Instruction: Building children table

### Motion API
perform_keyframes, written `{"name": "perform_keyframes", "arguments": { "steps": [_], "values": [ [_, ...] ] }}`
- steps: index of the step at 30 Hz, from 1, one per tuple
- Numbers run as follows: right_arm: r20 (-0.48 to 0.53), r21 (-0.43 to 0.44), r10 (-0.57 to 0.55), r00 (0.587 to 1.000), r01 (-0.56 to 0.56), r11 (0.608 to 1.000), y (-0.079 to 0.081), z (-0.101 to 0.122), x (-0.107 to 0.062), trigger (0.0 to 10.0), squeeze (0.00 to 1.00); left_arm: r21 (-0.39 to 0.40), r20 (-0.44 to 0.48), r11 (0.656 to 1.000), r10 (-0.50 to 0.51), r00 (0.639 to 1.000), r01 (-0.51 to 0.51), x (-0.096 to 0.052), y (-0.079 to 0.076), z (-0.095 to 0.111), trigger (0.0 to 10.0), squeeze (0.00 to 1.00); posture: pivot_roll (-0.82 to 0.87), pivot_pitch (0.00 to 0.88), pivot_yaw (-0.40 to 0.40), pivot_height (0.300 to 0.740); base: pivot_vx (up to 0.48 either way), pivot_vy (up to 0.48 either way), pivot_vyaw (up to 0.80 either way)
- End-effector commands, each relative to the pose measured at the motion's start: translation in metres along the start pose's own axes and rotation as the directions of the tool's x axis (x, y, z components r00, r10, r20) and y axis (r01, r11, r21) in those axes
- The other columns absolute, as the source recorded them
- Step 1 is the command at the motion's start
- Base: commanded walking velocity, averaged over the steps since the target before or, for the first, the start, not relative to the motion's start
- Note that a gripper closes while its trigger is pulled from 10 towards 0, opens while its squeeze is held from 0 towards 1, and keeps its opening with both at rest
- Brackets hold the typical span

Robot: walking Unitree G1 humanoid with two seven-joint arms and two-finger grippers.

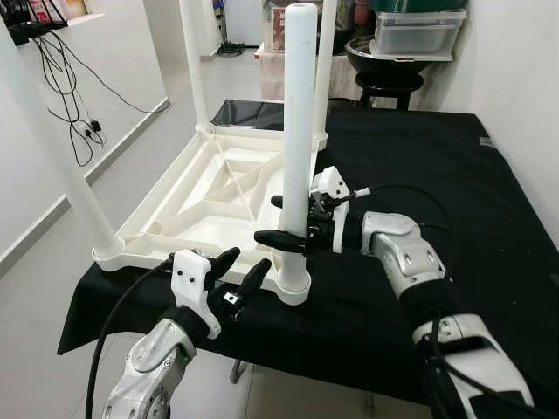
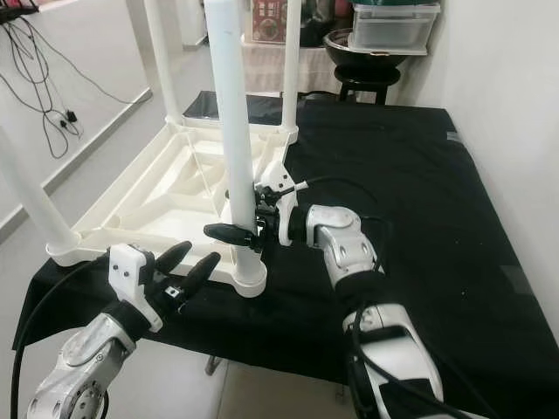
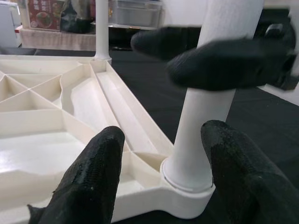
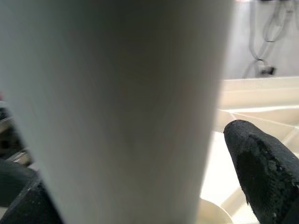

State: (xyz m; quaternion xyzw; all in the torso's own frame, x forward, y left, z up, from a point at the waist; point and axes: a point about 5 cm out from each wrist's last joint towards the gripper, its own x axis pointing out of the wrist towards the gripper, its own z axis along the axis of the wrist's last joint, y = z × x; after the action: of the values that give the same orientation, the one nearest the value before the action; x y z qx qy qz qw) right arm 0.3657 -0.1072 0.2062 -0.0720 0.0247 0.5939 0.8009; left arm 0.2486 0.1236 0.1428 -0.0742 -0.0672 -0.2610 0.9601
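Note:
The white children's table top lies upside down on a black-covered table. A white leg stands upright in its near corner socket. My right gripper is open around this leg low down, one finger behind it and one in front. In the right wrist view the leg sits between the fingers. My left gripper hangs open just below and left of that corner, touching nothing. Seen from the left wrist, its fingers frame the socket.
Three more white legs stand in the other corners. Behind the table are a black stool with a bowl and a plastic bin. Cables hang on the left wall above open floor.

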Motion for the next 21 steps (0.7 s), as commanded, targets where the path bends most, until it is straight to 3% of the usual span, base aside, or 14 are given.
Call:
{"name": "perform_keyframes", "arguments": {
  "steps": [1,14,19,20,21],
  "values": [
    [-0.006,0.005,0.047,0.999,-0.047,0.999,0.0,-0.001,0.004,0.0,0.0,0.002,0.0,1.0,0.005,1.0,-0.005,-0.003,-0.001,0.0,10.0,0.0,0.0,0.022,-0.024,0.74,0.0,0.0,0.0],
    [0.019,-0.003,0.045,0.999,-0.045,0.999,-0.005,-0.006,-0.01,0.0,0.0,-0.001,-0.011,1.0,-0.003,1.0,0.003,-0.005,-0.001,0.0,10.0,0.0,0.0,0.03,-0.004,0.74,0.0,0.0,0.0],
    [0.014,-0.029,-0.106,0.994,0.106,0.994,-0.005,-0.014,-0.018,0.0,0.0,-0.003,-0.012,1.0,-0.005,1.0,0.005,-0.005,-0.001,0.0,10.0,0.0,-0.01,0.035,-0.003,0.74,0.0,0.0,0.0],
    [0.018,0.012,-0.204,0.979,0.204,0.979,0.001,-0.022,-0.017,0.0,0.0,-0.003,-0.011,1.0,-0.005,1.0,0.005,-0.006,-0.001,0.001,10.0,0.0,-0.02,0.04,-0.017,0.74,0.0,0.0,0.0],
    [0.018,0.012,-0.204,0.979,0.204,0.979,0.001,-0.022,-0.017,0.0,0.0,-0.003,-0.011,1.0,-0.005,1.0,0.005,-0.006,-0.001,0.001,10.0,0.0,-0.02,0.04,-0.017,0.74,0.0,0.0,0.0]
  ]
}}
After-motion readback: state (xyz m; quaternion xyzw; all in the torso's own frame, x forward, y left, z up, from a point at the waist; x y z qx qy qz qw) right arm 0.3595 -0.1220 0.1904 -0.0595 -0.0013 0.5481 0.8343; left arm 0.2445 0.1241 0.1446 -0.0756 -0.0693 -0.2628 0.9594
